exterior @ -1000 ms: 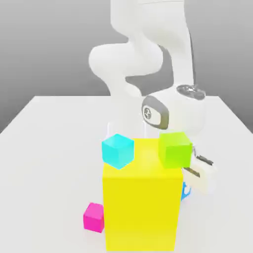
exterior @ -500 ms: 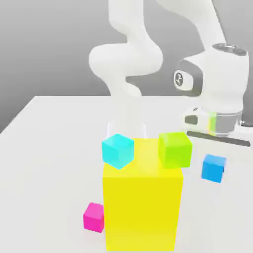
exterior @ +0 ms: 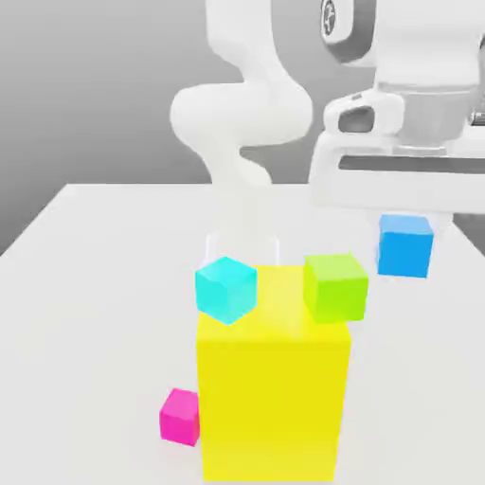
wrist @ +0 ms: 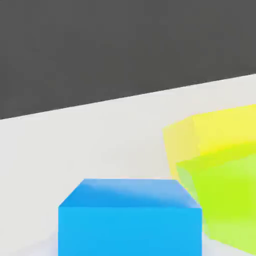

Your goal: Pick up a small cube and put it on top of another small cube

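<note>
While the arm [exterior: 242, 114] stands tall behind the group, one white bench [exterior: 95, 284] carries everything else.

Yellow block [exterior: 270, 388]: one, by far the largest item, at the front of the bench.

Green cube [exterior: 335, 286]: one, medium, at the block's upper corner toward the exterior view's right; whether it rests on the block or sits behind it cannot be told.

Cyan cube [exterior: 226, 288]: one, medium, at the opposite upper corner, same doubt.

Hand [exterior: 405, 213]: one, closed on the small blue cube [exterior: 404, 245], which hangs clear of the bench, above and toward the exterior view's right of the green cube.

Magenta cube [exterior: 180, 416]: one, small, on the bench just beside the block's lower corner toward the exterior view's left; judged to be the stacking target.

Risks, as judgement: the route to the magenta cube crosses the tall block and the two medium cubes, so a low carry could knock them. The target top is small and close against the block; an off-centre release could tip the blue cube off.
</note>
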`<action>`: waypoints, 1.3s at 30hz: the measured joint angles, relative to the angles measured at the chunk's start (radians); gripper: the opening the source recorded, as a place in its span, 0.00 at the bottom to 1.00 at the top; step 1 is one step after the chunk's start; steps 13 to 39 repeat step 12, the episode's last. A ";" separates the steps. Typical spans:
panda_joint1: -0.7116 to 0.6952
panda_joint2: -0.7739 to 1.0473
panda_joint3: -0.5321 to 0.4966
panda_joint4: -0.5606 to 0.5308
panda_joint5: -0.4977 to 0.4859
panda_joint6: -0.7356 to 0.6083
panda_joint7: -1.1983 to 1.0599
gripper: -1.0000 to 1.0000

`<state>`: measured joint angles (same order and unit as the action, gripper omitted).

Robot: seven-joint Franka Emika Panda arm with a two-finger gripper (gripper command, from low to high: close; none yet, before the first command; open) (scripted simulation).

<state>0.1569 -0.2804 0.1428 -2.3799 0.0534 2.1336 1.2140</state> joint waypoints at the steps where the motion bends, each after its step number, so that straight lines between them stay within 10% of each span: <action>1: -0.007 -0.013 -0.012 0.011 -0.002 -0.031 -0.022 0.00; 8: -0.035 -0.005 -0.043 -0.042 -0.013 0.005 -0.096 0.00; 9: -0.035 0.002 -0.042 -0.056 -0.013 0.026 -0.096 1.00; 39: -0.035 0.002 -0.042 -0.056 -0.013 0.026 -0.096 1.00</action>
